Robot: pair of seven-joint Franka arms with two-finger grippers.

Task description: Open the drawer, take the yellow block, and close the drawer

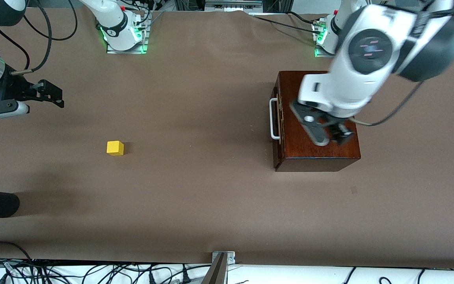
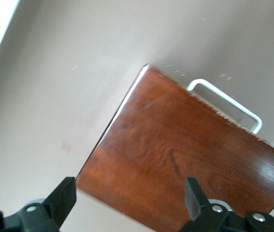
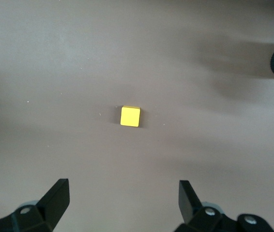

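1. Drawer (image 1: 276, 118) is seen shut, white bar handle (image 1: 274, 119) flush; yellow block (image 1: 115, 148) already lies out on the table (image 1: 195, 189).
2. Left gripper (image 1: 329, 132) is held over the wooden box (image 1: 317, 152), jaws wide, empty.
3. Right gripper (image 3: 122, 203) hangs above the block, spread wide, empty.
4. Judged: task near done; only retreat is called for.

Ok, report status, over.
Left gripper open over the closed drawer. Right gripper open, empty. Yellow block on table, nothing blocking.
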